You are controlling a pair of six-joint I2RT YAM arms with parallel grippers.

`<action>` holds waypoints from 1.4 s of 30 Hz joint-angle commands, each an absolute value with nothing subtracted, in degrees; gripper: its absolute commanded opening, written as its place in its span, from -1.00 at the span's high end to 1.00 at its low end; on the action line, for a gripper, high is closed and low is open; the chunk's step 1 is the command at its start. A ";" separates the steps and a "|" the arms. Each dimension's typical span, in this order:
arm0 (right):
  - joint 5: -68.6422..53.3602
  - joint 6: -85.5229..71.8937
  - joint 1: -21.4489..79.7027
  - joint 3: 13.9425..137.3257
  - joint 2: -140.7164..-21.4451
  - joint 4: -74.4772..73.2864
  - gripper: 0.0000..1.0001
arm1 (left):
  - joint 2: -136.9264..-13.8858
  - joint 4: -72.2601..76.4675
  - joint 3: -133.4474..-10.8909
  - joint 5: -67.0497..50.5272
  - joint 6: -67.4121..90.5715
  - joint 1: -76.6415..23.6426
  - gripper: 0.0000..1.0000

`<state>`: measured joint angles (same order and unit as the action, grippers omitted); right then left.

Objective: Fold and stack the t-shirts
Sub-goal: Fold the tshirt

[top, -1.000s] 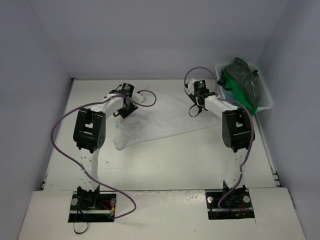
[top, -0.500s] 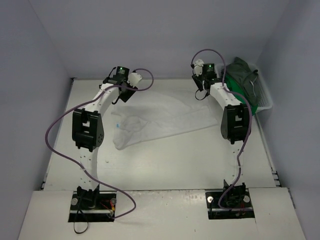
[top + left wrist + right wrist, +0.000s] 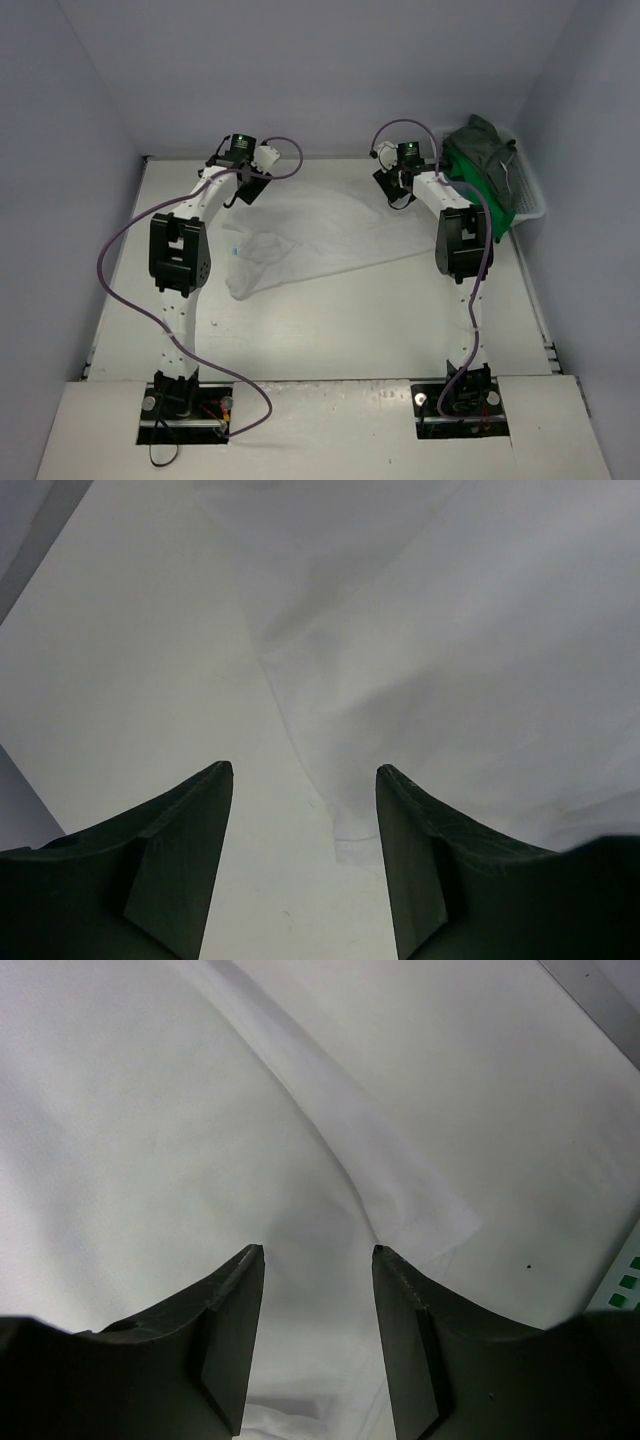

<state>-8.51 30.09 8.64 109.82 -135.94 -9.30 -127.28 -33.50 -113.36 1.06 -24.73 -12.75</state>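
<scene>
A white t-shirt (image 3: 320, 235) lies spread and wrinkled across the far middle of the table. My left gripper (image 3: 240, 193) hovers over its far left corner, open and holding nothing. In the left wrist view the shirt's edge (image 3: 450, 660) runs between the fingers of the left gripper (image 3: 304, 770). My right gripper (image 3: 396, 195) hangs open above the shirt's far right corner. In the right wrist view the white cloth (image 3: 150, 1110) fills the space under the right gripper (image 3: 318, 1250). A dark grey-green shirt (image 3: 487, 150), a bright green one (image 3: 503, 212) and a teal-blue one (image 3: 456, 186) are piled in the basket.
A white mesh basket (image 3: 530, 190) stands at the far right edge of the table, close beside the right arm. Grey walls close in the table at the back and on both sides. Purple cables loop off both arms.
The left gripper has opened and moved toward the back wall. The right gripper also moved back, staying open. The shirt's far edge lies flatter and further back.
</scene>
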 commanded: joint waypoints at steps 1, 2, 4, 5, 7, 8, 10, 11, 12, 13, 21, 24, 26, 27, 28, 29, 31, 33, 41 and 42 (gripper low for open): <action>-9.32 30.59 8.35 111.80 -133.86 -7.65 0.12 | -124.72 -30.76 -115.49 0.79 -23.64 -12.22 -0.08; -9.06 30.15 8.26 111.80 -133.86 -6.86 0.13 | -124.54 -30.24 -115.31 0.88 -23.47 -12.04 -0.08; -8.44 29.88 8.00 111.62 -133.94 -6.07 0.13 | -124.45 -29.62 -114.79 0.88 -23.55 -11.95 -0.08; -8.00 29.88 8.00 111.71 -134.03 -5.28 0.14 | -124.45 -29.36 -114.79 0.88 -23.55 -11.87 -0.08; -7.38 29.71 7.91 111.62 -134.21 -4.49 0.15 | -124.37 -28.92 -114.44 0.88 -23.55 -11.87 -0.08; -7.38 29.62 7.82 111.62 -134.47 -3.79 0.15 | -124.28 -28.48 -114.00 0.79 -23.55 -11.87 -0.08; -7.65 29.62 7.82 111.97 -135.17 -3.69 0.15 | -124.45 -28.30 -114.08 0.88 -23.47 -11.87 -0.08; -7.30 29.62 7.82 112.32 -135.44 -3.08 0.16 | -124.45 -28.04 -113.82 0.88 -23.47 -11.87 -0.08; -7.29 29.53 7.82 112.41 -135.61 -2.82 0.16 | -124.45 -27.69 -113.64 1.05 -23.47 -11.87 -0.08; -7.47 29.44 7.65 112.41 -135.79 -2.46 0.16 | -124.54 -27.42 -113.38 1.05 -23.47 -11.87 -0.08; -7.91 29.88 7.47 114.69 -138.86 -1.14 0.19 | -125.24 -26.54 -113.12 1.05 -23.47 -11.87 -0.08; -7.73 29.62 7.21 115.66 -140.18 -0.53 0.21 | -125.33 -26.28 -112.68 1.14 -23.47 -11.87 -0.08; -7.73 28.92 6.94 115.84 -140.80 1.56 0.22 | -125.33 -25.67 -112.15 1.23 -23.38 -11.78 -0.09; -7.65 28.83 6.77 115.84 -140.97 2.02 0.22 | -125.42 -25.49 -111.80 1.32 -23.47 -11.78 -0.08; -7.47 28.65 6.68 115.84 -141.15 2.89 0.22 | -125.42 -25.05 -111.62 1.41 -23.47 -11.78 -0.08; -7.30 28.30 6.68 115.75 -141.24 3.34 0.23 | -125.51 -24.96 -111.53 1.41 -23.47 -11.69 -0.08; -7.29 28.13 6.59 115.84 -141.42 4.13 0.23 | -125.59 -24.79 -111.45 1.49 -23.55 -11.60 -0.09; -7.38 27.78 6.50 115.75 -141.59 4.57 0.22 | -125.95 -24.79 -111.53 1.41 -23.64 -11.60 -0.09; -8.44 27.86 6.07 116.89 -142.73 5.80 0.37 | -127.79 -25.14 -112.94 1.32 -23.64 -11.60 -0.09; -8.35 27.95 5.98 117.50 -143.43 5.80 0.47 | -127.97 -25.05 -113.03 1.41 -23.64 -11.60 -0.09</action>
